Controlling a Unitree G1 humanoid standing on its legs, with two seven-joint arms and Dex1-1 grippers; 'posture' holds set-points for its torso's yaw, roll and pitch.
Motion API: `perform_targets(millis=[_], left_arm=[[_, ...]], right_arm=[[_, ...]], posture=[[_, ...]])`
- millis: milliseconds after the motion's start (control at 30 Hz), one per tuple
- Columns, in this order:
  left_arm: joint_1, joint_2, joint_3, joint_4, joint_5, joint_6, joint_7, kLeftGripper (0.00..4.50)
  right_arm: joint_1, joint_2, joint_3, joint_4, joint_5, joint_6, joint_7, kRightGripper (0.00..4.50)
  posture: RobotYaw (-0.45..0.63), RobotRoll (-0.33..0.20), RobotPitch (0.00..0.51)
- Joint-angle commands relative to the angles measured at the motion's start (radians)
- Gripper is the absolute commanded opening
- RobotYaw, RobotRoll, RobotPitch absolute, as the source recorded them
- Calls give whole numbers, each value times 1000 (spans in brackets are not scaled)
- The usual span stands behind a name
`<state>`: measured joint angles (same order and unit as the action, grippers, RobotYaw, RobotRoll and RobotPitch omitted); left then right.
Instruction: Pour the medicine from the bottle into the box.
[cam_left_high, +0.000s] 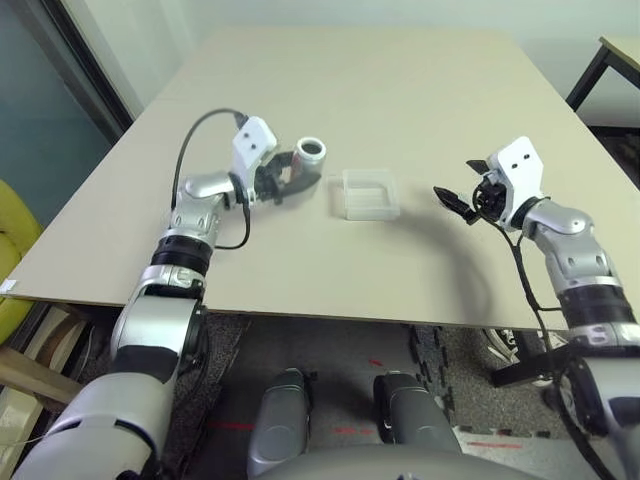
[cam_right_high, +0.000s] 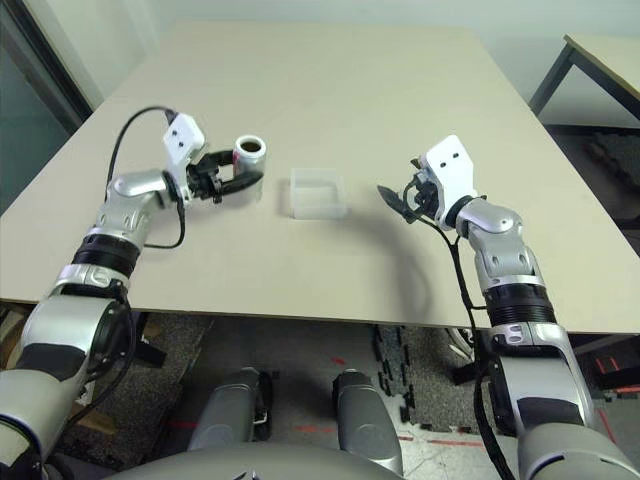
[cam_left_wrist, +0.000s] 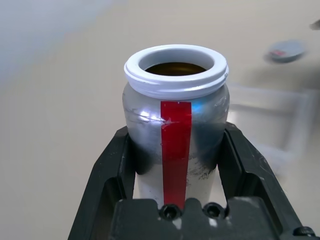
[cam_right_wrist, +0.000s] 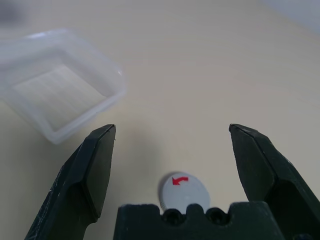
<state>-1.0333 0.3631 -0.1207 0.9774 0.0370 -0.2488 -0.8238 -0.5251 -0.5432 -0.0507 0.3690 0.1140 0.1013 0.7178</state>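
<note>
The silver-grey bottle (cam_left_wrist: 175, 125) with its red stripe stands upright, white mouth open, and my left gripper (cam_left_high: 298, 172) is shut on its body. It is left of the clear plastic box (cam_left_high: 370, 195), a short gap away. I cannot tell whether the bottle rests on the table or hangs just above it. Something dark fills the mouth. The box (cam_right_wrist: 60, 95) lies flat on the table. To the right of the box, my right gripper (cam_right_wrist: 172, 132) hovers low, open, with nothing between its fingers.
A flat grey round cap (cam_right_wrist: 184, 192) with a red arrow lies on the table just under the right gripper. The beige table (cam_left_high: 400, 90) stretches far behind the box. Another table (cam_left_high: 615, 55) stands at the back right, and something yellow (cam_left_high: 15, 260) is off the left edge.
</note>
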Motion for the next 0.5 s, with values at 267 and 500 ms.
perform_targets(millis=[267, 500], left_arm=[[-389, -136, -635, 331, 766, -219, 493, 2487], [-469, -190, -860, 405, 1004, -181, 569, 2487]], right_arm=[[-16, -12, -31, 0, 40, 41, 1, 4500], [-7, 22, -59, -49, 84, 79, -43, 4500]], posture=[[-72, 0, 48], [-134, 0, 48]])
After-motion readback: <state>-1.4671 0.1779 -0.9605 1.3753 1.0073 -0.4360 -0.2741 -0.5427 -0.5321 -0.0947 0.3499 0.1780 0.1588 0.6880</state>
